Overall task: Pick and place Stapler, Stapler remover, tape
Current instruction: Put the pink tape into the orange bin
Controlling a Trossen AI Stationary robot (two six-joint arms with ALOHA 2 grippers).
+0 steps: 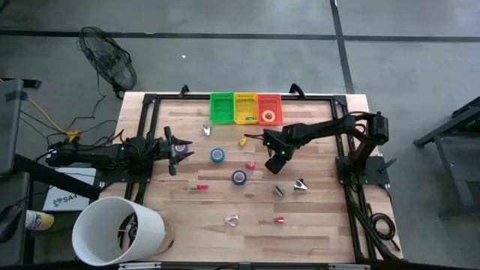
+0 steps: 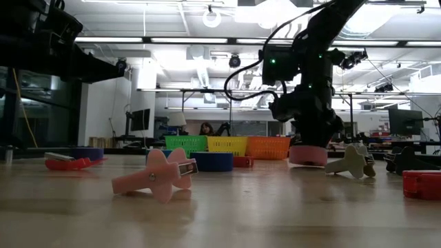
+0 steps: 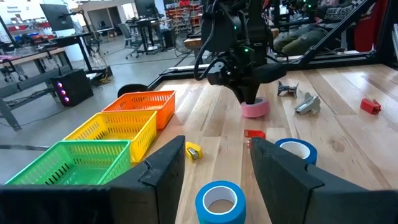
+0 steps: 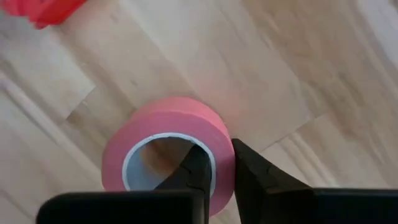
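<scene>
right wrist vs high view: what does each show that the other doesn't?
Only the right wrist view: the right gripper pinching the pink tape roll's wall, one finger inside the hole and one outside.

Only the high view: the green, yellow and orange baskets, two blue tape rolls, and the left gripper waiting open at the table's left edge.

Both: the right gripper low over the wooden table.

We are seeing a bench (image 1: pixel 315 225) of pale wooden planks, its grain showing plainly and its surface giving off a soft satin sheen in the low view. The pink tape roll (image 4: pixel 168 146) is looking matt and smooth, with a pale papery inner core. The right gripper's fingers (image 4: pixel 199 171) are looking like dark matt plastic. At twelve o'clock, the green (image 1: pixel 221 107), yellow (image 1: pixel 245 106) and orange (image 1: pixel 269 105) baskets are showing latticed plastic walls. The blue tape (image 3: pixel 219 202) is appearing slightly glossy.
</scene>
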